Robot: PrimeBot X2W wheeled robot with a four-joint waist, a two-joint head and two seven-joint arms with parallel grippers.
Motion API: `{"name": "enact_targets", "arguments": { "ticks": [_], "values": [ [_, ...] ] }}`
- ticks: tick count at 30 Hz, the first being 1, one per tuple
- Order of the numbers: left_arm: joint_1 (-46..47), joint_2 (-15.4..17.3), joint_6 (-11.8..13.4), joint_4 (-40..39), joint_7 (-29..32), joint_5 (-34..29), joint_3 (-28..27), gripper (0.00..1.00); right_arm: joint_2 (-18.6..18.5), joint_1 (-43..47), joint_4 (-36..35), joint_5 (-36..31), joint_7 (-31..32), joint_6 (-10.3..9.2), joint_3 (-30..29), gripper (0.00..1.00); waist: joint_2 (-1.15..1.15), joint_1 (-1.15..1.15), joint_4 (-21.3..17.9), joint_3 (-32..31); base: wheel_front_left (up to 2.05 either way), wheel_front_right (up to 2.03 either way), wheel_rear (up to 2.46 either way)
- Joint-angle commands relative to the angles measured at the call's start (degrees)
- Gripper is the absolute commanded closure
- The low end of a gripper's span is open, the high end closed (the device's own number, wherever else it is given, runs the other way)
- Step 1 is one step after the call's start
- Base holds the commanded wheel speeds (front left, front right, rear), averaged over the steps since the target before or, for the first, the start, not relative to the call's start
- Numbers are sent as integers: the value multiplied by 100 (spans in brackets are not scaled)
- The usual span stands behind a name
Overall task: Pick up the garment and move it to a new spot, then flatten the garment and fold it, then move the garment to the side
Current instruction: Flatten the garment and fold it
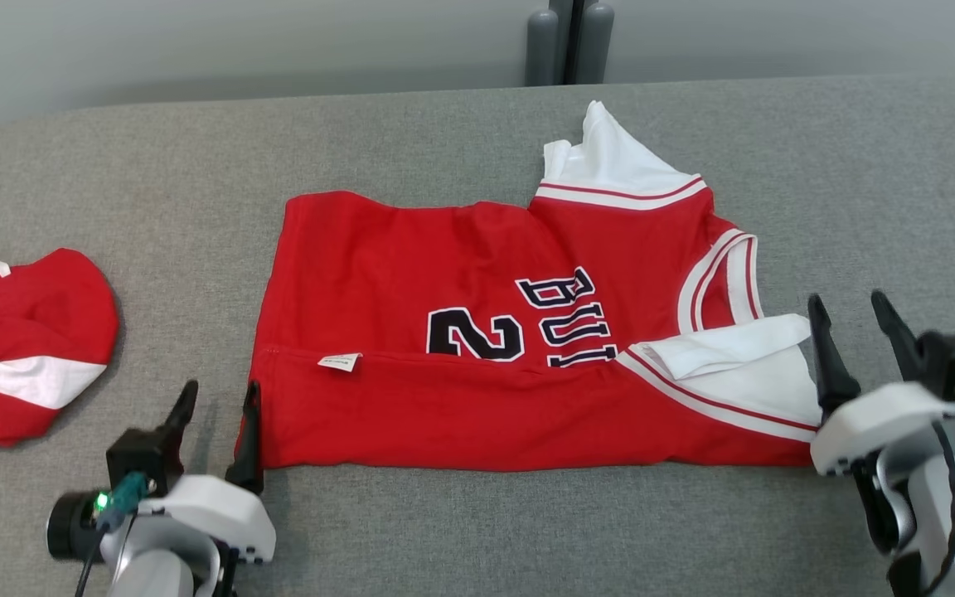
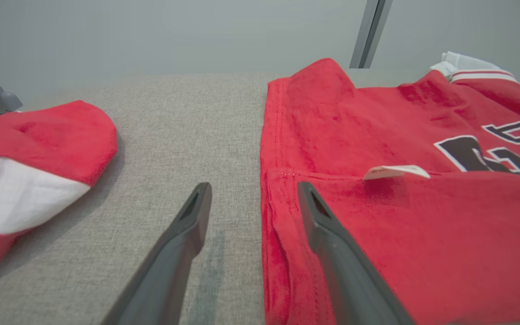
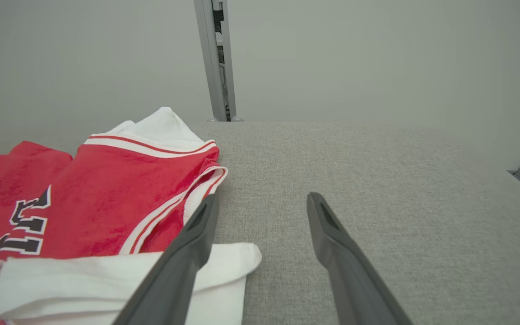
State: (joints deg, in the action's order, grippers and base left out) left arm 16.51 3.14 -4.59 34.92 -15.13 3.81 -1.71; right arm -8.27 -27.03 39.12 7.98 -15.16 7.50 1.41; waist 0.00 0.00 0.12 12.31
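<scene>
Left gripper [image 1: 221, 391]: low at the near hem corner of the jersey [image 1: 411, 274], jaws apart, nothing between them. One finger [image 2: 332, 243] lies over the jersey's hem edge (whether it touches the cloth cannot be told); the other stands just beside the hem, off the jersey. Both point away from the robot, along the hem. A pale wrist housing sits behind, with a small green light lit.

Right gripper [image 1: 847, 300]: at the jersey's opposite end, just beside its white shoulder flap, jaws apart, empty. The inner finger [image 3: 183, 257] overlaps the flap's edge; the outer one stands off the jersey. The pale forearm slants in toward the jersey.
</scene>
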Motion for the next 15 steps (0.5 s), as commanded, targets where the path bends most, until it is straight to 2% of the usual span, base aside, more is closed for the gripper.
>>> {"name": "enact_targets", "arguments": {
  "ticks": [1, 8, 15],
  "values": [
    [-298, 3, 55, -152, -1, 124, -55, 0, 3, 409, -238, 121, 2, -2, -121, 0, 0, 0, -13, -70, 0, 0, 0],
    [-801, -15, 115, -222, 0, 470, 185, 0, 30, 1289, -636, 369, 2, -2, 135, 0, 0, 0, -120, -209, 0, 0, 0],
    [-742, -10, 318, -129, -1, 767, 518, 0, 105, 1553, -447, 504, 2, -2, 390, 0, 0, 0, -188, -163, 0, 0, 0]
  ]
}}
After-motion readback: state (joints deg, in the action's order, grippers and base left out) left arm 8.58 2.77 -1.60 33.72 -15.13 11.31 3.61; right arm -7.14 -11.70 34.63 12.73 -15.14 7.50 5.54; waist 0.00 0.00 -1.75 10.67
